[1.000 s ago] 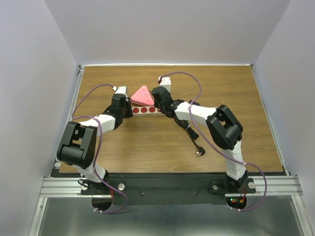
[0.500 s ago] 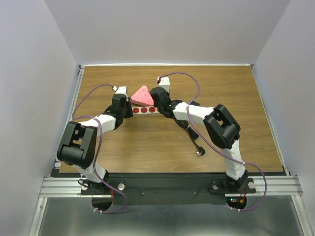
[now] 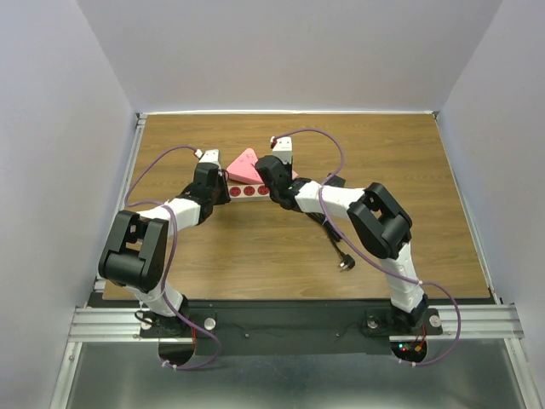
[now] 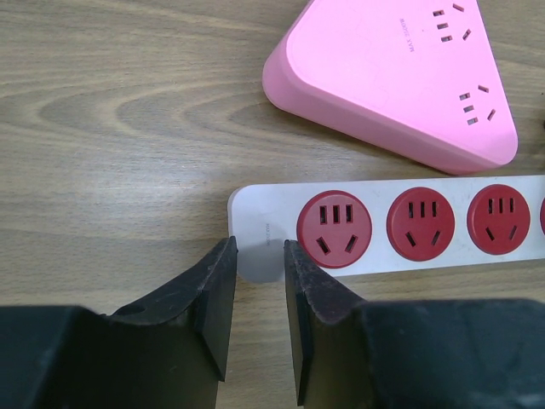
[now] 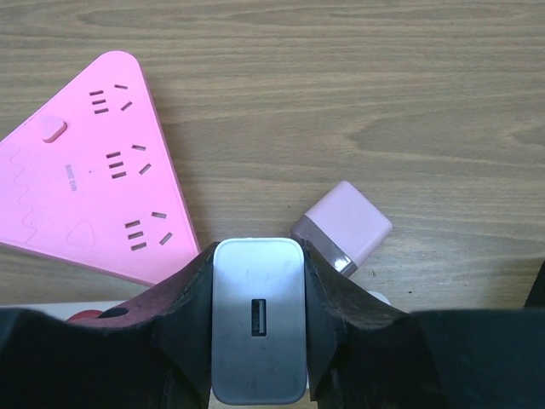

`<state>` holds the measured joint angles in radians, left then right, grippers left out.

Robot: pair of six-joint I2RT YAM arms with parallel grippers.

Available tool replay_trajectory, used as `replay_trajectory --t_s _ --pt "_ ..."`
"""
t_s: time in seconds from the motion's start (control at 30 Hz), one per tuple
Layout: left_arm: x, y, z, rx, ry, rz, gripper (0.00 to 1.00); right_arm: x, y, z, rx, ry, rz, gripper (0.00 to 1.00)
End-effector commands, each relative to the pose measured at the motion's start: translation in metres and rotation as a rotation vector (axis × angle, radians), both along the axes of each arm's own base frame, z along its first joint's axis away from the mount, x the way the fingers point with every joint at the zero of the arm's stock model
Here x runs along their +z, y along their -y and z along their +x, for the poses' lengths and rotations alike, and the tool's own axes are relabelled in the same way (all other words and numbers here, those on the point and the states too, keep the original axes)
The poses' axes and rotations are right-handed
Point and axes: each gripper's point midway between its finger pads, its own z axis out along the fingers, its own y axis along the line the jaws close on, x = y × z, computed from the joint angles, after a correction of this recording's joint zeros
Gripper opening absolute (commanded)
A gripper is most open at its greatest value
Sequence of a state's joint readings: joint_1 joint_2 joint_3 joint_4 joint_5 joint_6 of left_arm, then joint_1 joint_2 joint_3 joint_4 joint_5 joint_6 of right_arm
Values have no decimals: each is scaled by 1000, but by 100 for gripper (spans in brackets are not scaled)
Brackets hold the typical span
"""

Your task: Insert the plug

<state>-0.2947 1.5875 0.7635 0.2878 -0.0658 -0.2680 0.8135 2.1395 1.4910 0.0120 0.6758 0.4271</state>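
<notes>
Fingers [image 5: 192, 328] around plug [image 5: 258, 273], USB port [image 5: 257, 323] camera-ward

Brown wood-grain counter top [image 4: 128, 111]: smooth laminate look, low sheen. Pink triangular plastic power strip [image 4: 375, 77]: satin, soft highlight along rim. White plastic strip with round red sockets [image 4: 264, 226]: smooth, red faces semi-gloss. White rounded plastic charger plug [image 5: 258, 328]: matt. Black fingers [image 4: 213, 311] of left gripper [image 4: 255, 247]: matt moulded plastic. Silver metal rail [image 3: 111, 322] along near edge: brushed.
</notes>
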Motion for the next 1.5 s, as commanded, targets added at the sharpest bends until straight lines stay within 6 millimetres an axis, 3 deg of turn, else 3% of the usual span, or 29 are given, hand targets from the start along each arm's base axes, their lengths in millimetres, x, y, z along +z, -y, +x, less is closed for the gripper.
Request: replay_trajectory --t_s 0.0,0.23,0.43,1.03,1.23,1.47 --pt "1 56 -23 -168 -46 -145 38 -142 102 -105 30 -489 -515 0" --pt "3 58 -24 -171 -41 -149 38 -140 96 -102 40 -485 -497 1" --pt "3 56 -25 -166 -40 -142 38 -148 100 -129 47 -512 -496 1" --pt "1 56 -25 -161 -41 -140 38 -165 109 -148 45 -539 -540 1" --pt "-11 57 -25 -162 -63 -140 37 -151 102 -146 50 -520 -496 0" --pt "-24 58 -26 -164 -88 -131 37 -111 72 -123 71 -444 -408 0"
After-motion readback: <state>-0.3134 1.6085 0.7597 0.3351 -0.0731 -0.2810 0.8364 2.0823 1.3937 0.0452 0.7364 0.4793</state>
